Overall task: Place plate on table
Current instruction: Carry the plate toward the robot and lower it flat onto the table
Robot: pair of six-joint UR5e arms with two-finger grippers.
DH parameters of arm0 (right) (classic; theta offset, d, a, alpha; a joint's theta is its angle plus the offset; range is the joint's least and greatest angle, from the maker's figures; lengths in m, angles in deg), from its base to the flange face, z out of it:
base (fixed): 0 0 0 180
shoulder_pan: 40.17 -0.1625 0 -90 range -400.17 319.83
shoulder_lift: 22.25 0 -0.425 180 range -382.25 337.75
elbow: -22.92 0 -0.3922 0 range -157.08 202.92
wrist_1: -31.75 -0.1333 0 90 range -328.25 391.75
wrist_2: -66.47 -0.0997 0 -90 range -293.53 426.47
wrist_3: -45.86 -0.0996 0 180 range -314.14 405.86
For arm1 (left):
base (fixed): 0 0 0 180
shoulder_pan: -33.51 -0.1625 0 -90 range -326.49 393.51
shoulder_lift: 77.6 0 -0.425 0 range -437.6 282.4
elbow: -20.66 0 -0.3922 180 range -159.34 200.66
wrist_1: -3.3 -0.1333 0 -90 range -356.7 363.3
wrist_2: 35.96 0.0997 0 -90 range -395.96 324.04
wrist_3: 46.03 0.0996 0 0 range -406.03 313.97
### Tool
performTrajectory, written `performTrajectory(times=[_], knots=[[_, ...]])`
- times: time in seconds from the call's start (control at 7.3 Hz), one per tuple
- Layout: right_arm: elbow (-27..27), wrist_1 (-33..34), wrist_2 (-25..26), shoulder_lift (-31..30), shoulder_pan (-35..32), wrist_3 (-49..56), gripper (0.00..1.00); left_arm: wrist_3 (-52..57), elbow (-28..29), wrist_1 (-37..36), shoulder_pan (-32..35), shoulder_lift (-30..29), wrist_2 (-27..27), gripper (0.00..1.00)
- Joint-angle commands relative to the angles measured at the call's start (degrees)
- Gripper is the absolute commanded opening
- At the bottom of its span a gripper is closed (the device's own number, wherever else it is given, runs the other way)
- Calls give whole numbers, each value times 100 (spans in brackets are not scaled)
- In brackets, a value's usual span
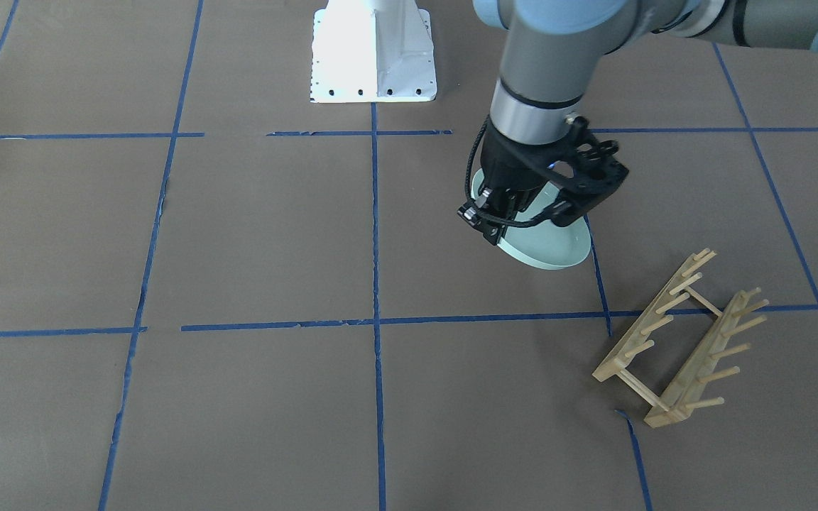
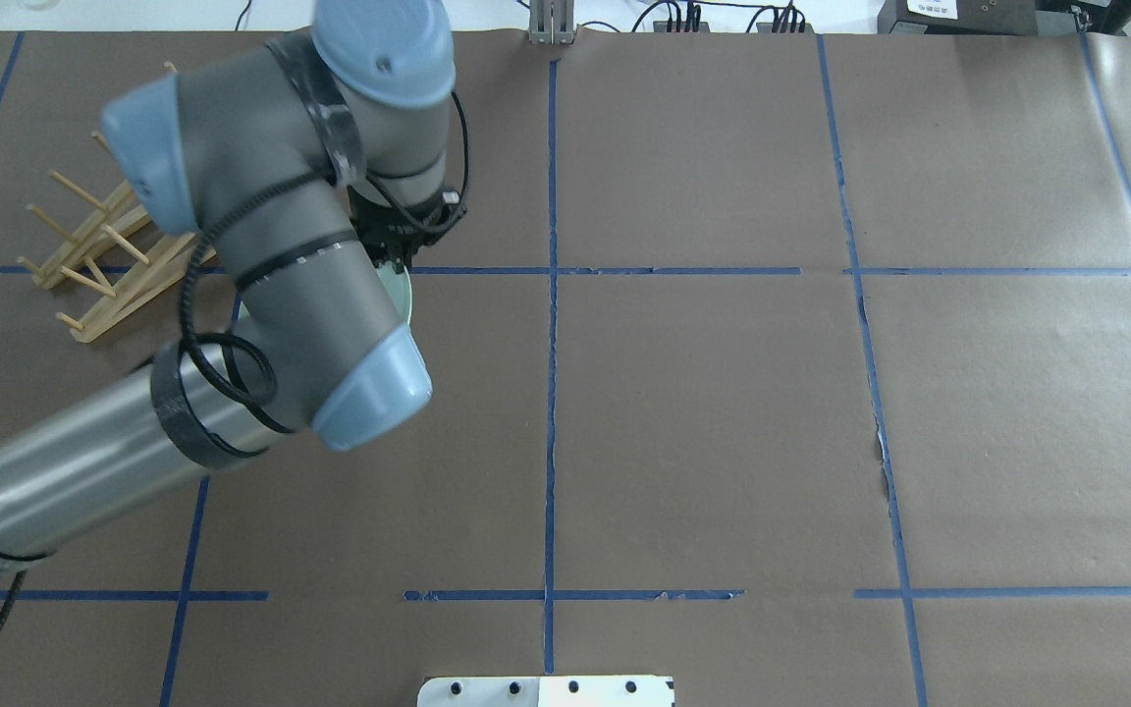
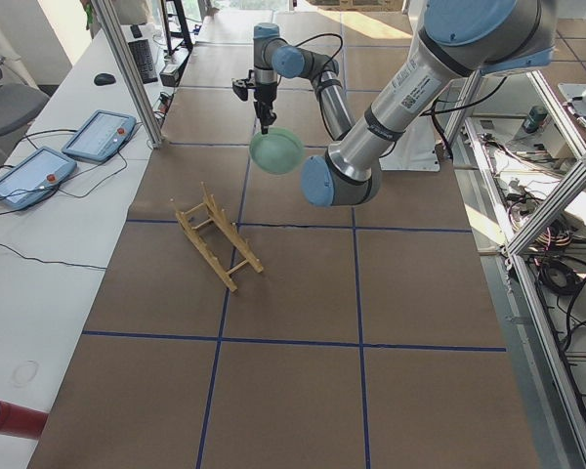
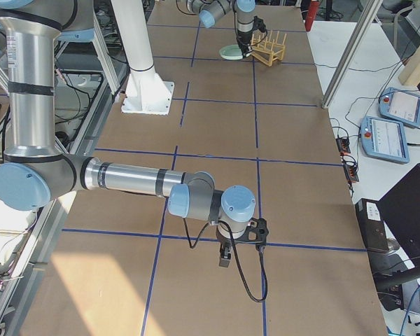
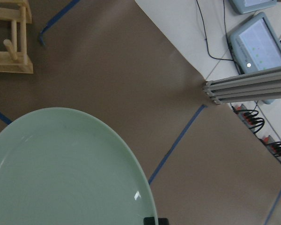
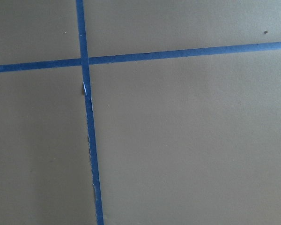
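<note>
Plate (image 1: 551,245) pinched at its rim by the closed left gripper (image 1: 507,209).
It hangs tilted beneath the gripper, lower edge toward the table (image 1: 274,234); the right gripper (image 4: 224,257) is open and empty.

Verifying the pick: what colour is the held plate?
The plate is pale mint green, clearest in the left wrist view.

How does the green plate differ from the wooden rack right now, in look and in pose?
The plate is round, glossy and pale green; the rack is an open frame of light wooden pegs. The plate is tilted, gripped at its rim by the left claw; the rack rests on the table, touched by nothing. Both are on the robot's left side, close together.
</note>
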Motion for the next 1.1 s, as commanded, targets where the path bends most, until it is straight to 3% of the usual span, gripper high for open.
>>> performTrajectory(times=[0.0, 0.27, 0.55, 0.68, 0.82, 0.96], knots=[[0, 0, 0, 0, 0, 0, 100, 41, 477, -51, -895, 47, 216, 0], [0, 0, 0, 0, 0, 0, 100, 5, 978, 527, -1056, 65, 287, 0], [0, 0, 0, 0, 0, 0, 100, -3, 1068, 765, -1083, 144, 287, 0], [0, 0, 0, 0, 0, 0, 100, 5, 1068, 880, -1083, 153, 322, 12], [0, 0, 0, 0, 0, 0, 100, 66, 1024, 899, -1066, 153, 322, 71], [0, 0, 0, 0, 0, 0, 100, 76, 894, 899, -1031, 153, 418, 100]])
